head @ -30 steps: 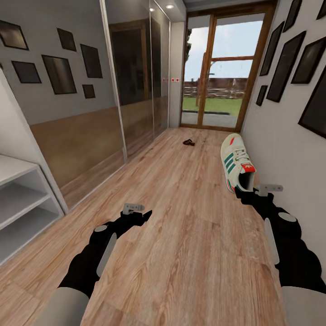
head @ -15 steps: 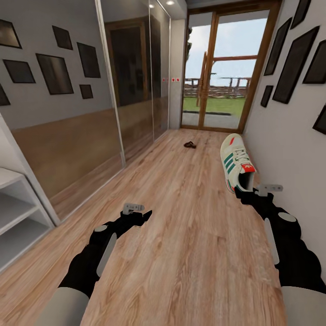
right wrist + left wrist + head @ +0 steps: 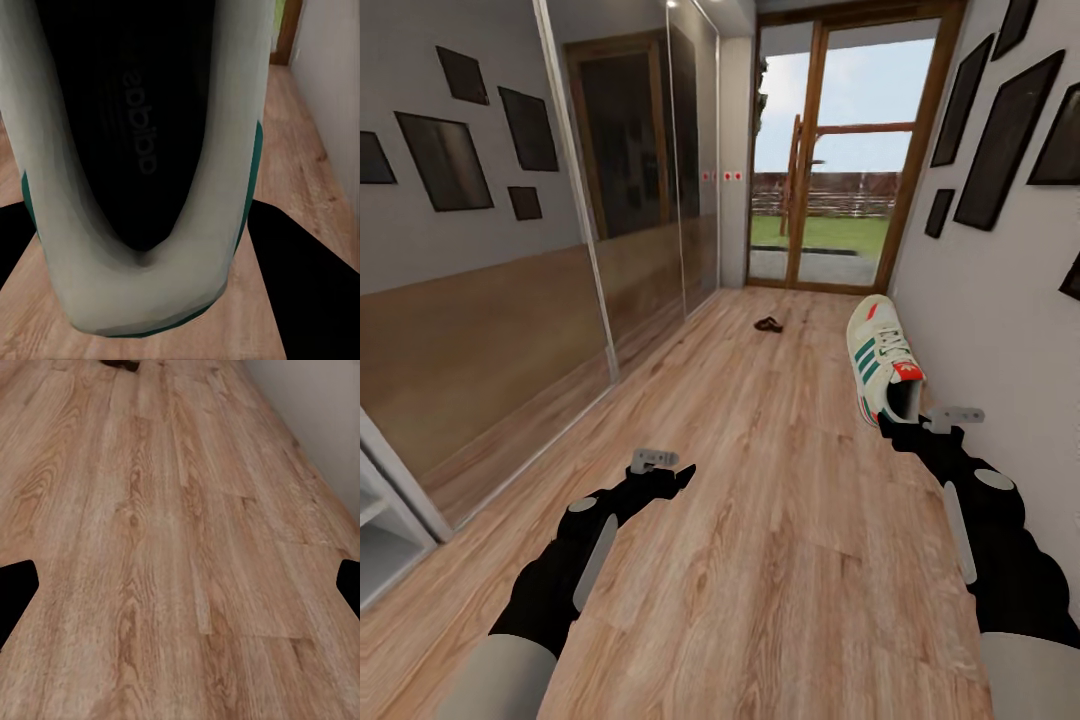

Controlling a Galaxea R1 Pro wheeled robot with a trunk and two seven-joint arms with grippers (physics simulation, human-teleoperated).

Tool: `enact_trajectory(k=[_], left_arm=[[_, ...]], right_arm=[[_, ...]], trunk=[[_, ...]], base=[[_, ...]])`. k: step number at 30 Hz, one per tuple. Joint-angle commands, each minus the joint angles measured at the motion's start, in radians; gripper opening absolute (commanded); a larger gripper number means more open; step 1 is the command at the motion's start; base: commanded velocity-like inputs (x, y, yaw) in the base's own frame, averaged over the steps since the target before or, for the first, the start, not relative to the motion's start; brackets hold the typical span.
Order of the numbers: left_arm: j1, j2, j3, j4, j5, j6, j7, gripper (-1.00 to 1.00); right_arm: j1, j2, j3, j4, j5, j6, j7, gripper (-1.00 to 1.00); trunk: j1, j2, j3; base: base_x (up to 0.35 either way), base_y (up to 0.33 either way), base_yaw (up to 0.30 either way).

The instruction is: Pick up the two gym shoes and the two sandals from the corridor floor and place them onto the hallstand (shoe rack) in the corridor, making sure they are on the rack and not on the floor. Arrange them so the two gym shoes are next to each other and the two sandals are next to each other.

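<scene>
cream gym shoe [image 3: 882, 365] - gripped by right end effector [image 3: 901, 429] - left end effector [image 3: 678, 478] empty

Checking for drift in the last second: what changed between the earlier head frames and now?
The robot moved forward: the white shelf unit slid toward the left edge, and the mirror wall and door shifted too. The right hand still holds the gym shoe at its heel; the left hand stays open and empty. A sandal still lies on the corridor floor.

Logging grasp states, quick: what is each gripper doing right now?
Left gripper: open, holding nothing, above the corridor floor.
Right gripper: shut on the gym shoe.
</scene>
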Motion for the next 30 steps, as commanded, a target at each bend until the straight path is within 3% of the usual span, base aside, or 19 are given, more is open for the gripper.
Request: enact_trajectory(k=[1, 30], left_arm=[[0.0, 0.0, 0.001, -0.001, 0.01, 0.009, 0.0, 1.0], [0.0, 0.0, 0.001, -0.001, 0.012, 0.009, 0.0, 1.0]], right_arm=[[-0.001, 0.0, -0.002, -0.002, 0.005, 0.005, 0.007, -1.0], [-0.001, 0.0, -0.002, -0.002, 0.005, 0.005, 0.007, -1.0]], trunk=[[0.0, 0.0, -0.001], [0.0, 0.0, 0.005]], base=[[0.347, 0.0, -0.036], [0.347, -0.004, -0.041]])
